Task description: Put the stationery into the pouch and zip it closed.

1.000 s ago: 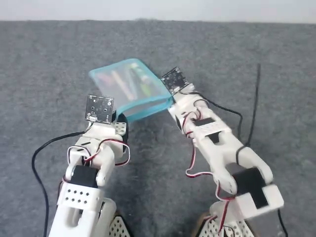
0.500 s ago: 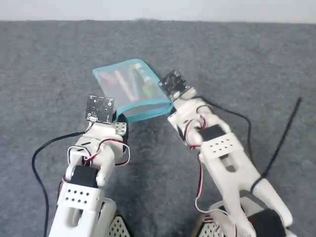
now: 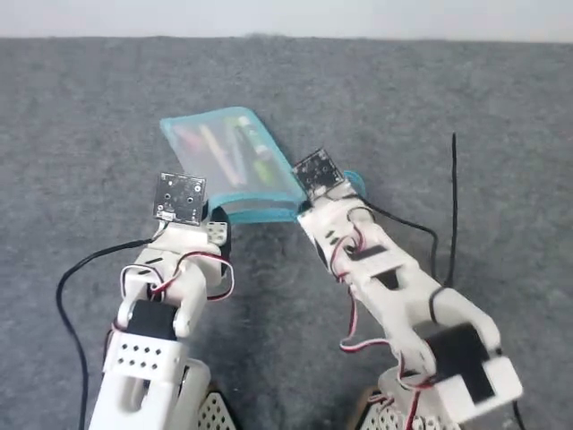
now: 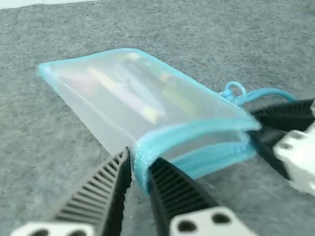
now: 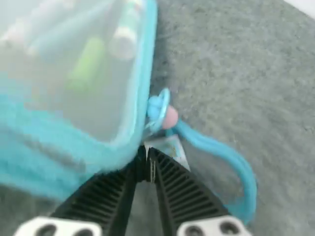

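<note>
From above, the pouch (image 3: 228, 166) lay on the grey tabletop (image 3: 448, 90) between both arms, with the stationery (image 3: 235, 148) inside.

At the left wrist, the left arm's jaws pinched the pouch's zip-edge corner. We judged this anchor must grip firmly to keep the zip line taut.

At the right wrist, the right arm's jaws were pressed together on a small tag (image 5: 168, 146) beside a pink bead (image 5: 170, 118) and blue cord (image 5: 216, 157). Any pull should run straight along the zip, kept low. The tag's print was too blurred to read, and we saw no other writing.

white arms (image 3: 143, 354), black cables (image 3: 61, 291), red wires (image 3: 347, 296)
</note>
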You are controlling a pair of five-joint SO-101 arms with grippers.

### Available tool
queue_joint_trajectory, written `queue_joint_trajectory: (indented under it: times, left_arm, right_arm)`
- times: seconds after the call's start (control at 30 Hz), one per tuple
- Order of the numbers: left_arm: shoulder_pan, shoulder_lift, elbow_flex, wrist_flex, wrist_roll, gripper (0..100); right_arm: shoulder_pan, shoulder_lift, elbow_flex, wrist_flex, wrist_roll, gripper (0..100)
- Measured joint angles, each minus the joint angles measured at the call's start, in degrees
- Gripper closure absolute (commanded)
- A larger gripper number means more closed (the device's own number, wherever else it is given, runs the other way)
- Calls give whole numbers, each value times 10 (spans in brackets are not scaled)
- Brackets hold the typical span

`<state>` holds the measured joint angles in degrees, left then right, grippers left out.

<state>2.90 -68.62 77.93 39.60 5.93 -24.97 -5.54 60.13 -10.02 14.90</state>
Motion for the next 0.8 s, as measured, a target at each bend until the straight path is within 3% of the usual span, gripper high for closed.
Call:
queue_joint_trajectory:
  times: [0.2,0.4,0.67,0.8]
  left_arm:
    - [-34,0,-1,0,0,989]
    - [-43,0,-24,40,0,989]
    - [-43,0,-35,47,0,989]
    - [-43,0,-35,49,0,989]
  right_arm:
    - [-15,-119,113,2,10,991]
    - [-49,-149,114,1,10,990]
    - [-72,-8,-24,-5,10,987]
    - [-72,81,-99,-5,11,896]
